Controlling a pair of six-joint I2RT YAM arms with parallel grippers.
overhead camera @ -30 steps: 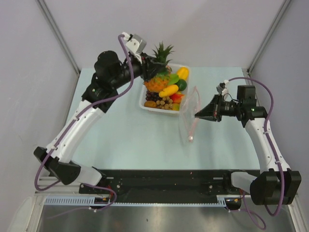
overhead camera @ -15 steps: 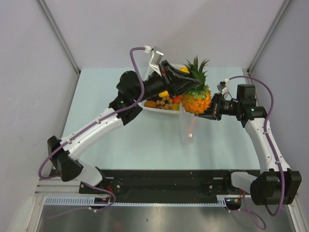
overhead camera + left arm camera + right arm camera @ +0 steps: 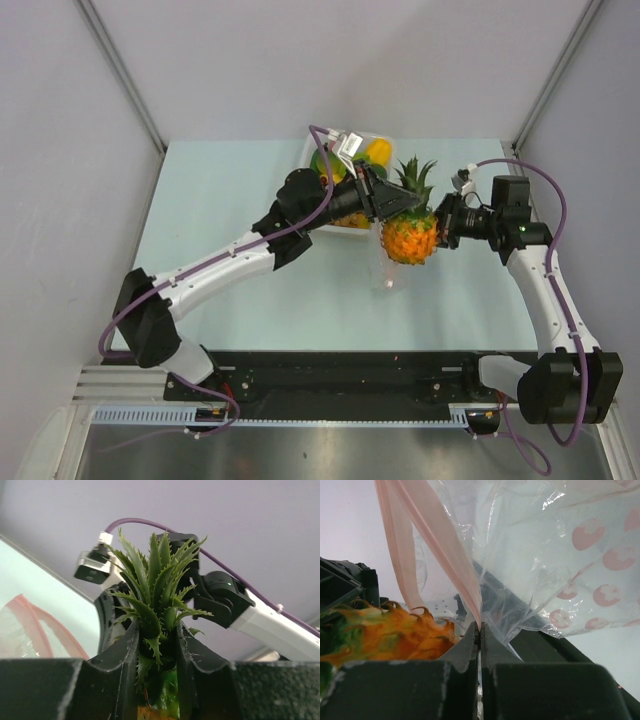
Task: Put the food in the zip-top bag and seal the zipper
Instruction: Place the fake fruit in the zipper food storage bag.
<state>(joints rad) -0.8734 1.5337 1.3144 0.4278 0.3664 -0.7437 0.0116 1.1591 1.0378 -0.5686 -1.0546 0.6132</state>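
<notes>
My left gripper (image 3: pixel 397 206) is shut on the green top of the orange pineapple (image 3: pixel 411 238) and holds it hanging at the mouth of the clear zip-top bag (image 3: pixel 385 268). In the left wrist view the fingers (image 3: pixel 129 650) clamp the base of the leaves (image 3: pixel 155 595), and the pink zipper strip (image 3: pixel 35 622) shows at the left. My right gripper (image 3: pixel 441 229) is shut on the bag's mouth edge. In the right wrist view its jaws pinch the pink zipper strip (image 3: pixel 465 580), with the bag (image 3: pixel 560 555) above and the pineapple (image 3: pixel 390 635) at the left.
The white tray (image 3: pixel 388 141) stands at the back behind the left arm, with a yellow mango (image 3: pixel 378 150) and green pieces (image 3: pixel 322 163) showing; the other food is partly hidden by the arm. The left arm reaches diagonally across the table's middle.
My left gripper lifted the pineapple from the tray, carried it right and lowered it to the bag's mouth beside the right gripper. The right gripper kept holding the bag edge.
</notes>
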